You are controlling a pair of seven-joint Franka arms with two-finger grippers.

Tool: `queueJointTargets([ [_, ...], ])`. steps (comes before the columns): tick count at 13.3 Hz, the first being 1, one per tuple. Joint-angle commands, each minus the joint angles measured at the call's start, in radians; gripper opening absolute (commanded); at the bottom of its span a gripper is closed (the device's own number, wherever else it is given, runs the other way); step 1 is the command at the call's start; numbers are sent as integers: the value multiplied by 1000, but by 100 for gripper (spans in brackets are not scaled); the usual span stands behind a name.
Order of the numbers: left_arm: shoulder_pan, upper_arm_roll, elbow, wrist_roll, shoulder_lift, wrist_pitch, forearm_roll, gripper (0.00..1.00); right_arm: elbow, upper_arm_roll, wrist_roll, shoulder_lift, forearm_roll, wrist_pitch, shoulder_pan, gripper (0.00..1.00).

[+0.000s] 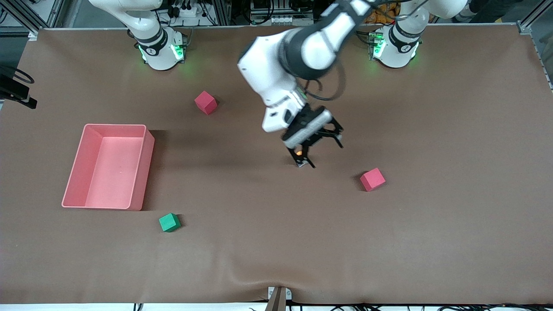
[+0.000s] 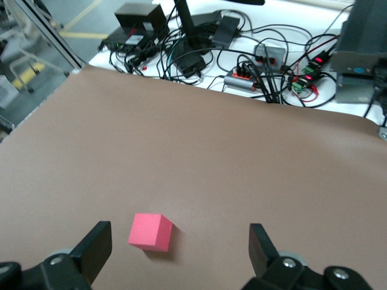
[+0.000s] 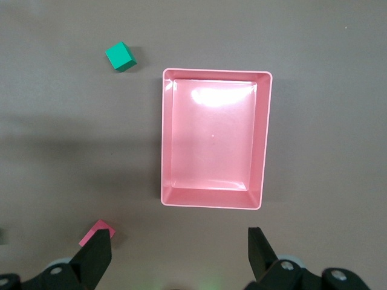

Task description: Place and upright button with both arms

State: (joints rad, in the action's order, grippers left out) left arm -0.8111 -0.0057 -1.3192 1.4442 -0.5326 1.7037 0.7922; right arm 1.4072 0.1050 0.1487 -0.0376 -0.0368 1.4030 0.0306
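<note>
The button (image 1: pixel 299 154) shows its orange cap, with the black body and bluish end below it. It rests on the brown table mid-table, well below the fingers of my left gripper (image 1: pixel 326 155). I cannot tell whether it stands upright. The left gripper is well above the table, open and empty. In the left wrist view the left gripper (image 2: pixel 181 254) has wide-spread fingers and the button is hidden. My right gripper (image 3: pixel 181 257) is open and empty, high over the pink bin (image 3: pixel 266 139). It is at the left edge of the front view.
The pink bin (image 1: pixel 142 168) stands toward the right arm's end. A green cube (image 1: pixel 169 222) lies nearer the front camera beside it. One pink cube (image 1: pixel 205 102) lies near the right arm's base. Another pink cube (image 1: pixel 372 179) lies well below the left gripper and shows in the left wrist view (image 2: pixel 150 232).
</note>
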Motion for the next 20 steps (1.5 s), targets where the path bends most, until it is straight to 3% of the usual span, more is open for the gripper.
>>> queueJointTargets([
  [1, 74, -16, -26, -66, 57, 54, -95, 100, -8, 1, 2, -1, -5, -2, 0, 100],
  [13, 430, -23, -17, -611, 207, 109, -497, 100, -13, 1, 0, -1, -3, -1, 3, 100],
  [15, 509, -48, -15, -688, 226, 108, -594, 100, -13, 1, 0, -1, -5, -1, 3, 100],
  [20, 648, -134, -26, -731, 275, 62, -703, 100, -11, 1, 0, -1, -6, -1, 2, 100],
])
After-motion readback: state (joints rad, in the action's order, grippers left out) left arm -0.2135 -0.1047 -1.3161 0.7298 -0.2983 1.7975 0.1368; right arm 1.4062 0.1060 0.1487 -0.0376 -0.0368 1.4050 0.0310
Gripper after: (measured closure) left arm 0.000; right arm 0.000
